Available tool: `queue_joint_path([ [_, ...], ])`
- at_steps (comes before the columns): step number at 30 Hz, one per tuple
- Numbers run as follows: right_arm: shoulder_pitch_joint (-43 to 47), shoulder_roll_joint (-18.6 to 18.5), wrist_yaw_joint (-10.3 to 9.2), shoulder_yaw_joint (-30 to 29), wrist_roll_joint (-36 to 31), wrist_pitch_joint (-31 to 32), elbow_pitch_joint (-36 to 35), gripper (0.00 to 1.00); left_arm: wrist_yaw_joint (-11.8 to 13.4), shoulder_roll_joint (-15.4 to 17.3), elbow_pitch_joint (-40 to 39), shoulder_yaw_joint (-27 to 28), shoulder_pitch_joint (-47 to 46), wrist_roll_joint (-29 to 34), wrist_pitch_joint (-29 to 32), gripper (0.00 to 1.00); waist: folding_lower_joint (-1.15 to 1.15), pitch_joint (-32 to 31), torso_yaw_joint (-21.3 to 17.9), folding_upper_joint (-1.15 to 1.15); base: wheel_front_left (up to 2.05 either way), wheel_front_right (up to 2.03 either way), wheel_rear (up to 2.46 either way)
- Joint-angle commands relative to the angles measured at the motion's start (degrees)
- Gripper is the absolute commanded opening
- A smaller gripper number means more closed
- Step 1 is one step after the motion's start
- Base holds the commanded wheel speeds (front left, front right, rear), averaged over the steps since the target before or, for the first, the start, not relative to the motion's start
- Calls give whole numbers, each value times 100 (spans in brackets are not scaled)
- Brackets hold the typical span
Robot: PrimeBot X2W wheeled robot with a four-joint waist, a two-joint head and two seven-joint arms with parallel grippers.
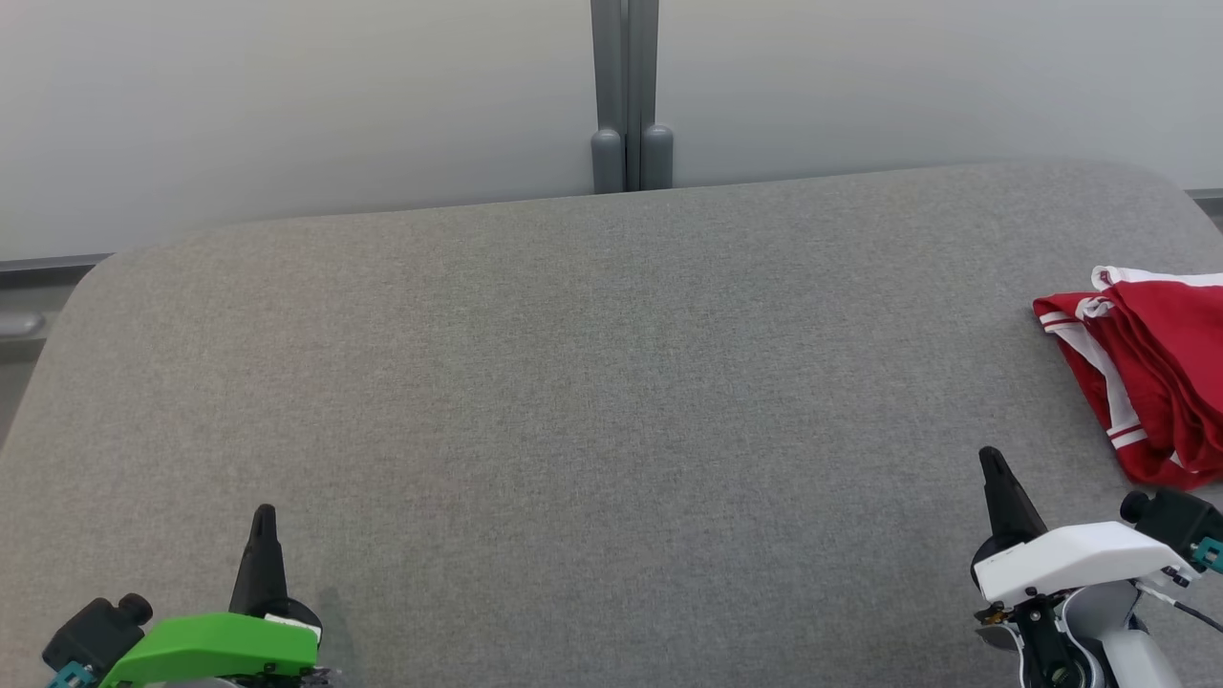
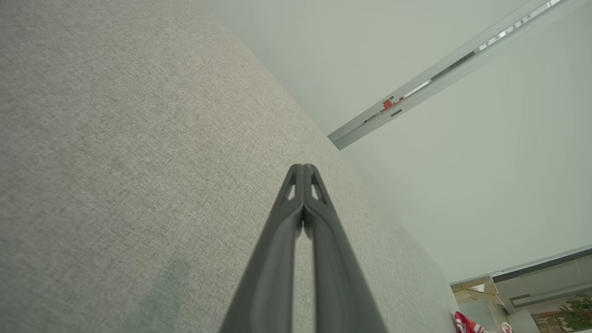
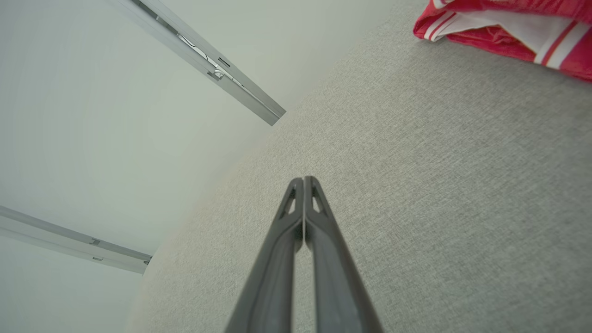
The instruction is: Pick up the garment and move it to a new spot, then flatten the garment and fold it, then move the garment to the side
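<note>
Middle of grey surface (image 1: 573,382) open; garment (image 1: 1161,363) folded far right.

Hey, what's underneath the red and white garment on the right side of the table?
The folded red garment with white stripes lies on the grey fabric-covered tabletop. Its folds hide anything beneath them, and its right part runs out of the head view.

Grey fabric-covered table (image 1: 573,382) with rounded corners; behind its far edge, pale wall panels (image 1: 287,96) joined by a grey post (image 1: 626,96).
</note>
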Motion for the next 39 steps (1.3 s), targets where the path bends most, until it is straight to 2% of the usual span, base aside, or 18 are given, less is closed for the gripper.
queue_joint_path([
  [1,-161,-5,-2,-30,218,35,-92,0,-7,22,-78,40,-181,-193,38,0,0,1,-1,0,0,0,0],
  [14,-185,23,-3,-92,1200,196,-145,0,-9,21,-143,94,-260,-1005,273,0,0,14,-10,0,0,0,0],
  [39,-221,61,-3,-185,2676,445,-218,0,-12,18,-226,175,-371,-2243,635,0,0,38,-25,0,0,0,0],
])
